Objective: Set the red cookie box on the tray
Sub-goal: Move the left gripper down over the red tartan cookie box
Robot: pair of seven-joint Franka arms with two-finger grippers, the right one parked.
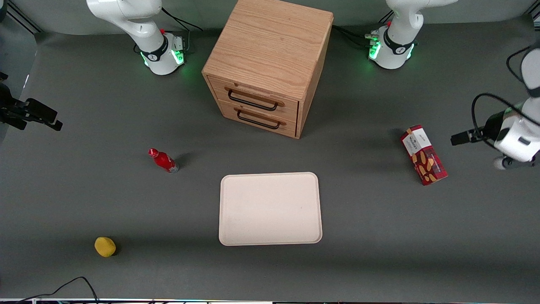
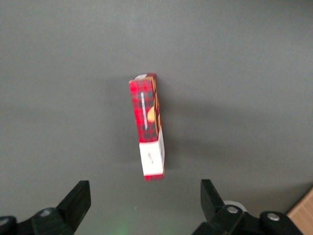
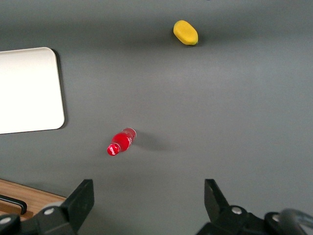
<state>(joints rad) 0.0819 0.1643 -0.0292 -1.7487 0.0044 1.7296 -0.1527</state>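
Dark grey bench [image 1: 379,236], with the approach step in hand: the end effector [image 2: 145,205] hovers above the long red plaid cardboard cookie box [image 2: 148,125], not yet grasping it.

Its two black fingers [image 2: 76,200] stand wide apart and released, holding and touching nothing. The box lies on the bench just ahead of the end effector, between the lines of the fingers, toward the working arm's end. I judge that the next move calls for lowering, straddling the narrow sides and closing. Afterwards the box must travel to the large flat cream-beige rectangular tray [image 1: 270,238], well apart from the end effector, toward the parked arm.
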